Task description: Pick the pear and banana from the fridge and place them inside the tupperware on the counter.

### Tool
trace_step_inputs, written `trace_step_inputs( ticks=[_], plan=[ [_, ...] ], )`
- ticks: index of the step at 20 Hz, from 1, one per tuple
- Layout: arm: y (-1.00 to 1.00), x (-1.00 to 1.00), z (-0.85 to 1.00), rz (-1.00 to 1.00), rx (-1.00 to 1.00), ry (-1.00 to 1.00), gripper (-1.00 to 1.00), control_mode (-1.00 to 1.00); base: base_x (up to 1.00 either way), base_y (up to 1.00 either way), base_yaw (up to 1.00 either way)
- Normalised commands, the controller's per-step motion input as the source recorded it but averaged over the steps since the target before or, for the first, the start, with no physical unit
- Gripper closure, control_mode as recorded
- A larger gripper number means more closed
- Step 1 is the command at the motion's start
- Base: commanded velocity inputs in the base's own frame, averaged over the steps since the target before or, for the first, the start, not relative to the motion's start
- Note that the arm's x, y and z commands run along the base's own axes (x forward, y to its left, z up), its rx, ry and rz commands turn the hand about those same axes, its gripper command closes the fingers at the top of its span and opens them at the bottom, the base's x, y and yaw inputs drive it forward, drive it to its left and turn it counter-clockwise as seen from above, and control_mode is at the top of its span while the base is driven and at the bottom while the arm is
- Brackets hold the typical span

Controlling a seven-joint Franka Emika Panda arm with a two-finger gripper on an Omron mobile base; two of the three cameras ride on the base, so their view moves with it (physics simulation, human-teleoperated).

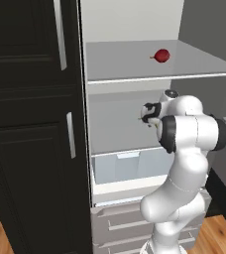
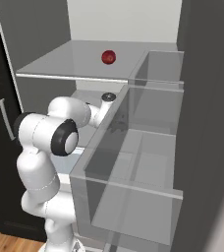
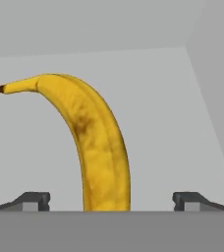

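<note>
Inside the open fridge (image 1: 135, 119), the arm reaches onto the middle shelf while the pear (image 1: 161, 55) lies on the shelf above. The gripper (image 3: 111, 199) is spread wide, its fingertips (image 3: 33, 201) flanking the banana (image 3: 92, 142) without touching. The banana's long axis runs away from the hand, its stem curving left. This appears to be the approach step; next, advance and close across the fruit's width.

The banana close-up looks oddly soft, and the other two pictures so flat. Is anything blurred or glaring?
Hand view: the banana is slightly soft-edged, evenly lit, with no glare and barely any shadow. Left base view: the pear is small but clear. Right base view: translucent door bins veil the fridge shelves behind them.
</note>
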Motion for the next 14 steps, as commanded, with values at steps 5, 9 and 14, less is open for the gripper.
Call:
trace_step_inputs(
  ticks=[5,9,14],
  plan=[
    [-0.02,0.14,-0.1,0.0,0.0,0.0,-1.0,-1.0,0.0,0.0,0.0],
    [0.0,0.11,-0.2,0.0,-0.01,0.0,1.0,-1.0,0.0,0.0,0.0],
    [0.0,0.01,-0.08,0.0,-0.05,0.01,1.0,-1.0,0.0,0.0,0.0]
  ],
)
